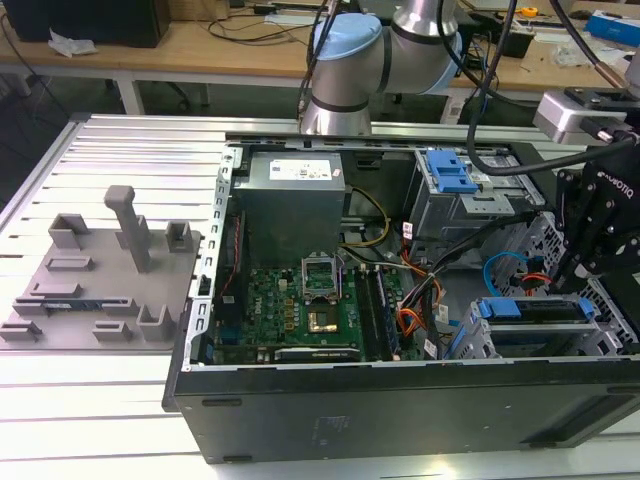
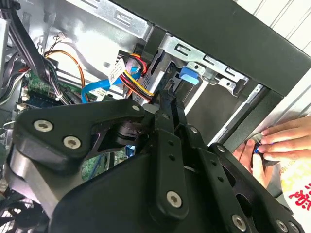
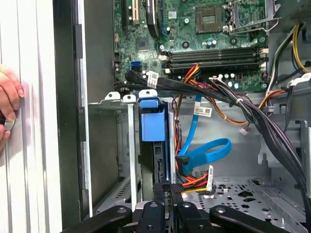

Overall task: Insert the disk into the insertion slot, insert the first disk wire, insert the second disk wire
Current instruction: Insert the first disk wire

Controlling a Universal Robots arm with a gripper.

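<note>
The disk (image 3: 149, 121), in its bright blue carrier, sits inside the insertion slot (image 3: 114, 145), the low grey cage at the exterior view's right (image 1: 480, 345). A blue flat wire (image 3: 206, 153) loops to a connector at the disk's edge. My gripper (image 3: 168, 194) is shut on the black connector of a red, yellow and orange wire bundle (image 3: 194, 182), pressed against the disk's edge just below the blue wire's connector. In the second wrist view the gripper (image 2: 171, 97) points at the carrier's blue tab (image 2: 187, 75). In the exterior view the gripper (image 1: 575, 275) hangs over the disk (image 1: 530, 312).
A person's hand (image 3: 7, 104) rests outside the black case wall (image 2: 233, 39). A taller cage with a blue latch (image 1: 450, 175), the power supply (image 1: 295, 195) and the motherboard (image 1: 300, 310) fill the case. Thick black cables (image 3: 262, 121) cross near the slot. A grey fixture (image 1: 100, 280) lies outside.
</note>
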